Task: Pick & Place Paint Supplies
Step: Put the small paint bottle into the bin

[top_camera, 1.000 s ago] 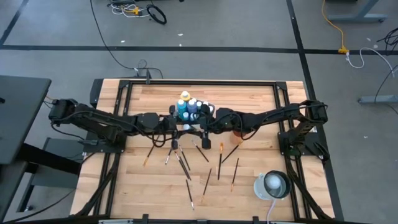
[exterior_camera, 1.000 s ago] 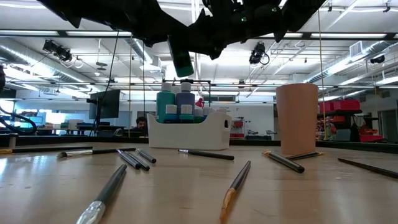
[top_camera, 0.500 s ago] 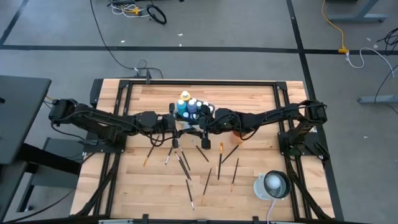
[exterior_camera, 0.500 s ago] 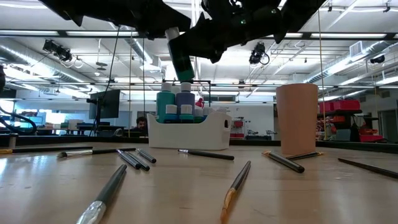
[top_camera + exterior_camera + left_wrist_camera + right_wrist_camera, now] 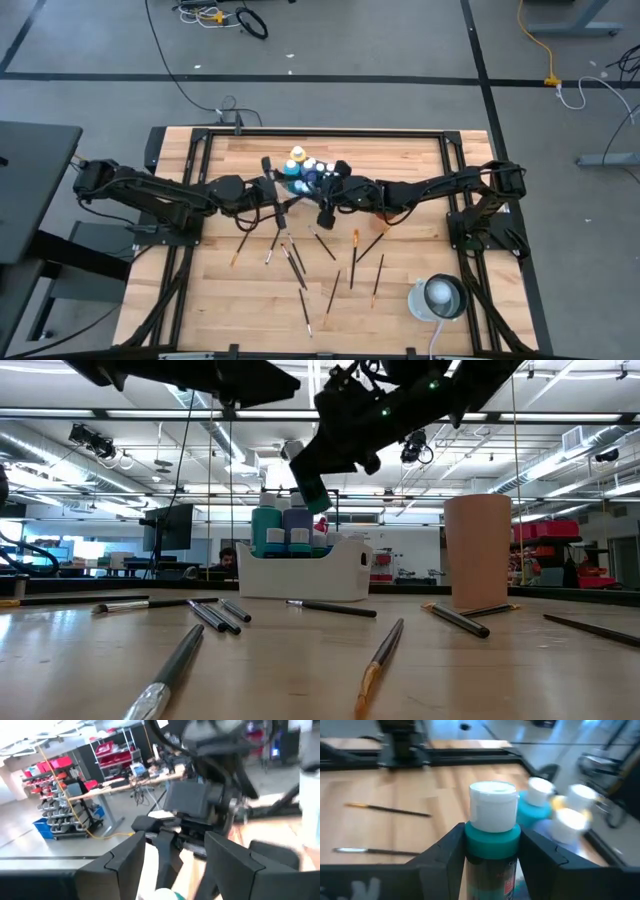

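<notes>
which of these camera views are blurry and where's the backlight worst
Left wrist view: smeared beyond the left gripper's open fingers, which are fairly clear. Right wrist view: the teal bottle in the right gripper is fairly clear, bottles behind it soft. Low view: bright ceiling lights silhouette the arms; the nearest paintbrush is out of focus.

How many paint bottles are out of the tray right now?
1: the teal bottle, held by the right gripper in the air near the white tray. The arms may hide others.
</notes>
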Robot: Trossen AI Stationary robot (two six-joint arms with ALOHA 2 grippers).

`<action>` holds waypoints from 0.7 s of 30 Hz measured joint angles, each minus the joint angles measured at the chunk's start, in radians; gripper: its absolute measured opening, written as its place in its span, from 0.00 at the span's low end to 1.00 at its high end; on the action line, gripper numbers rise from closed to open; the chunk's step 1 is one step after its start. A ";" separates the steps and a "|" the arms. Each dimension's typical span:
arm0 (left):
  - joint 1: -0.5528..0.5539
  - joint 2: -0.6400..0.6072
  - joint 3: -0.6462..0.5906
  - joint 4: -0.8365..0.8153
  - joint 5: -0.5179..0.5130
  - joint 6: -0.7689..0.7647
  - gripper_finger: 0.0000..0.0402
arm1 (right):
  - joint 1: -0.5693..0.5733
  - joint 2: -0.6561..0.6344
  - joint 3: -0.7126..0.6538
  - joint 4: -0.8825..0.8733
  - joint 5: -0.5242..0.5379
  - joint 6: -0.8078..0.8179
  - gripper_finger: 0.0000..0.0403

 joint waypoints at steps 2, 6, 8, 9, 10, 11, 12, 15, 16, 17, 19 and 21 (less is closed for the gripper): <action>0.000 -0.024 0.002 -0.029 -0.008 -0.026 0.53 | 0.001 -0.021 0.000 -0.010 0.062 0.002 0.38; 0.000 -0.085 0.002 -0.090 -0.010 -0.052 0.52 | 0.001 -0.041 -0.002 -0.062 0.210 0.067 0.39; 0.000 -0.112 0.001 -0.103 -0.014 -0.046 0.51 | -0.002 -0.037 -0.030 -0.068 0.214 0.114 0.40; 0.000 -0.122 0.003 -0.108 -0.015 -0.039 0.51 | -0.005 -0.032 -0.045 -0.066 0.214 0.137 0.40; 0.000 -0.137 0.002 -0.128 -0.019 -0.030 0.51 | -0.008 -0.026 -0.063 -0.064 0.222 0.158 0.40; 0.000 -0.148 0.000 -0.137 -0.029 -0.024 0.51 | -0.010 -0.023 -0.083 -0.063 0.245 0.179 0.40; 0.000 -0.150 0.001 -0.129 -0.033 -0.018 0.50 | -0.014 -0.021 -0.105 -0.050 0.274 0.188 0.40; 0.000 -0.157 0.000 -0.152 -0.036 -0.005 0.50 | -0.035 -0.009 -0.166 0.064 0.276 0.204 0.39; 0.000 -0.156 0.000 -0.145 -0.035 -0.006 0.50 | -0.045 -0.006 -0.188 0.105 0.247 0.217 0.39; 0.000 -0.153 0.002 -0.139 -0.035 -0.008 0.50 | -0.056 0.002 -0.204 0.157 0.212 0.229 0.39; 0.000 -0.151 0.001 -0.153 -0.034 -0.012 0.50 | -0.072 0.013 -0.237 0.244 0.176 0.231 0.39; 0.000 -0.150 0.001 -0.155 -0.034 -0.013 0.50 | -0.082 0.028 -0.256 0.316 0.175 0.225 0.39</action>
